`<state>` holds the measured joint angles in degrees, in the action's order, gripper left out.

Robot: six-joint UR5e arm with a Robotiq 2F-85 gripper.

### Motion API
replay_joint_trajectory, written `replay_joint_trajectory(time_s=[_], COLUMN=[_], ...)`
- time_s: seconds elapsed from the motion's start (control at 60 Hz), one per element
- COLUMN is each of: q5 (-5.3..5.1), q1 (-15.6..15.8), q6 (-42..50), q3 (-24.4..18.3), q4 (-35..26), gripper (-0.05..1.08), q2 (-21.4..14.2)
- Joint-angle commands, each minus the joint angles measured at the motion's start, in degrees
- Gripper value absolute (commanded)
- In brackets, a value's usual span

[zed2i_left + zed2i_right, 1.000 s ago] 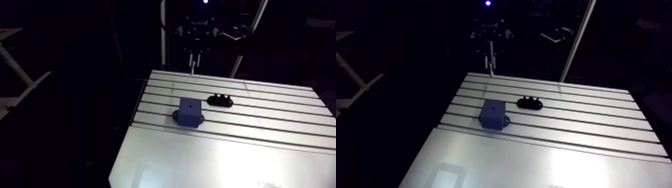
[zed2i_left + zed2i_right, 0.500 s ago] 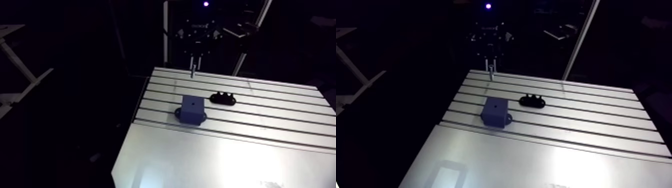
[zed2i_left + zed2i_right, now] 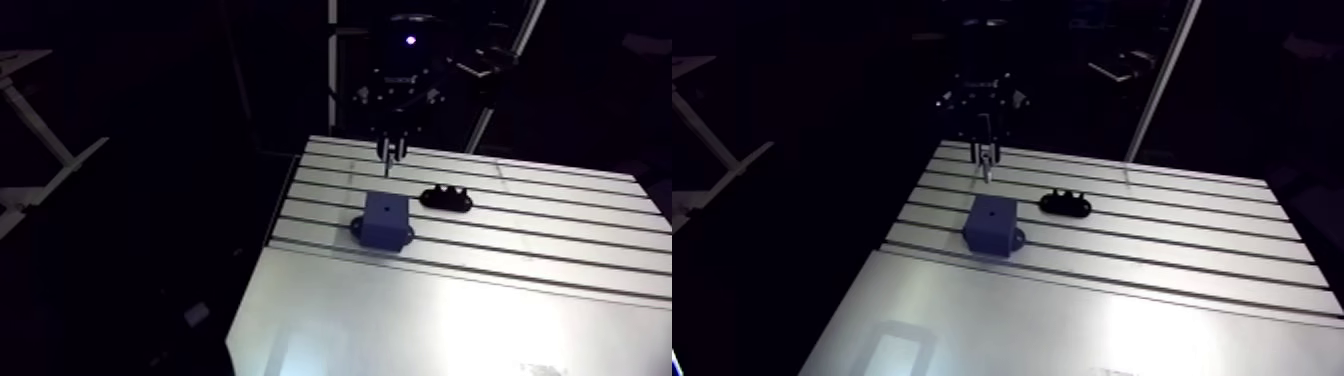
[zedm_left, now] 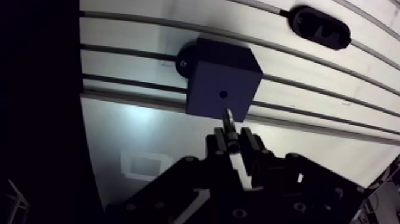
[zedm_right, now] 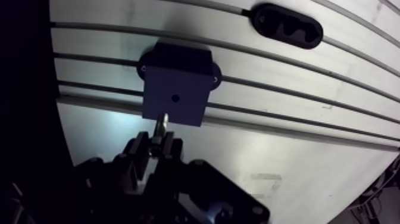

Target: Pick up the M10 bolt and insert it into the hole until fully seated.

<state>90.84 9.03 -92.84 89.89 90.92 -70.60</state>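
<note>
Toward the left side of the slotted worktop [image 3: 330, 300] stands the blue block [image 4: 223, 77], its flanged base flat across the slots, with the hole [image 4: 222, 94] showing as a small dark dot in the middle of its top face. Step in hand, as I judge it: carry the M10 bolt [image 4: 228, 118] over that hole and align it before descent. In the wrist view the bolt's free end shows over the block's near edge with the hole just ahead of it, so the tip is close to the hole but not centred on it, and nothing has entered yet. To do this well, I should complete the sideways travel first, with the bolt clear above the top face. I should then bring the shank's axis onto the hole's centre, hold the shank upright so that it does not cock against the rim, and lower slowly and straight. Release should follow only once the head sits down on the face. I judge that any sideways error at entry could jam the bolt. My pincer [image 4: 233, 142] is nearly closed, its two fingers [image 4: 219, 143] pressed on the bolt, which projects from between them toward the block; it touches nothing else. Which end they clamp I cannot tell. Farther right, well apart from the block, lies a black holder [image 4: 318, 28].
</note>
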Motion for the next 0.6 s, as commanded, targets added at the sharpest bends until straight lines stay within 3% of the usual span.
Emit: replay_joint_trajectory(time_s=[0.017, 0.6], q5=[0.17, 0.26], q1=[0.11, 0.11], q6=[-0.36, -0.72], q3=[1.6, 4.64], q4=[1.82, 6.42], gripper=[1.08, 1.08], q2=[-0.85, -1.06])
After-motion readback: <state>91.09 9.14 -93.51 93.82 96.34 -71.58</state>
